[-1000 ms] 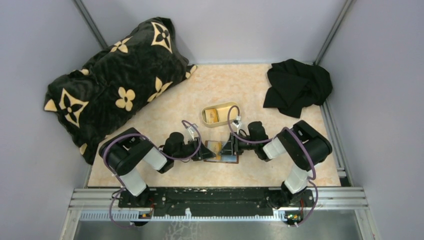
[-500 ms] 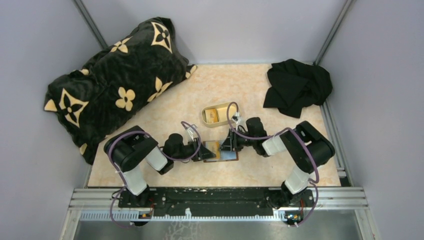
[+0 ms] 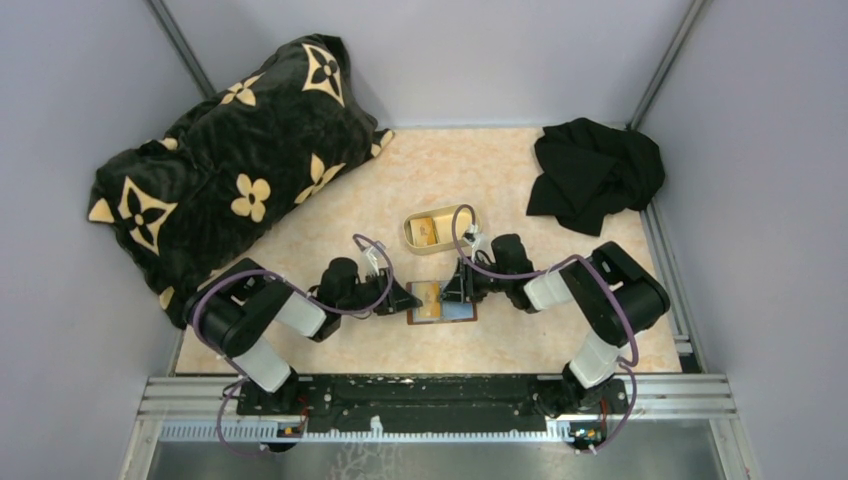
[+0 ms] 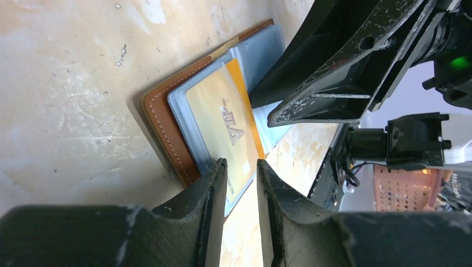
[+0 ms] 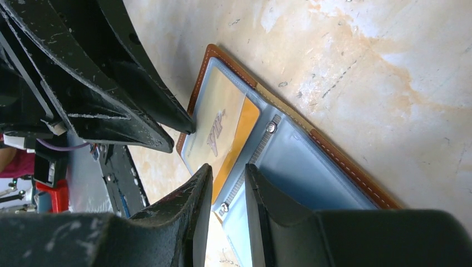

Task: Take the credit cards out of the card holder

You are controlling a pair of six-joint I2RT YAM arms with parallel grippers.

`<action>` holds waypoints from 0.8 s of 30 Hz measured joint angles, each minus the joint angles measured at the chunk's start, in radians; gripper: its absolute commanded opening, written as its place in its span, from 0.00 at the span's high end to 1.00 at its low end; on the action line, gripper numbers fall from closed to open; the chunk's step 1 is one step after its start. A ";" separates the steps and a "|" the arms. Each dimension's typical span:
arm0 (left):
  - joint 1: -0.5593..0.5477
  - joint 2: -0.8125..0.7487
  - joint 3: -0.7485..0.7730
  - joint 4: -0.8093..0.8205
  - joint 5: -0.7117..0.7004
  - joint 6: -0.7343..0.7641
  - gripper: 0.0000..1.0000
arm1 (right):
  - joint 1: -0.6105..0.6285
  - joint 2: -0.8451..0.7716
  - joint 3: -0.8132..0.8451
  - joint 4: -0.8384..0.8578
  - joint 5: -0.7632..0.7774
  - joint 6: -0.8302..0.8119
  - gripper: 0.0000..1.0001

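Basically card holder [image 3: 455, 315] lies open under right claw [image 5: 225, 169], nr left claw [image 4: 241, 164].

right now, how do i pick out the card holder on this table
On the tan table, look between the two arms' jaws, just nearer than the oval tray. The card holder lies open and flat there: brown edges, pale blue-grey sleeves, a gold VIP card inside, unlike the raised-rim tray.
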State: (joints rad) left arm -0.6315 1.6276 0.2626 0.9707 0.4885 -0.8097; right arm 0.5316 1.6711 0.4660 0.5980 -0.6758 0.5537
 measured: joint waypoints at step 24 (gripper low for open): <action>0.019 0.204 -0.015 0.283 0.068 -0.046 0.68 | -0.005 0.068 0.000 0.117 -0.060 0.051 0.67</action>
State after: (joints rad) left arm -0.6125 1.8317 0.2474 1.2533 0.5568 -0.8555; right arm 0.5270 1.7386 0.4660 0.7147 -0.7353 0.6048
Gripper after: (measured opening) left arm 0.322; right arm 0.328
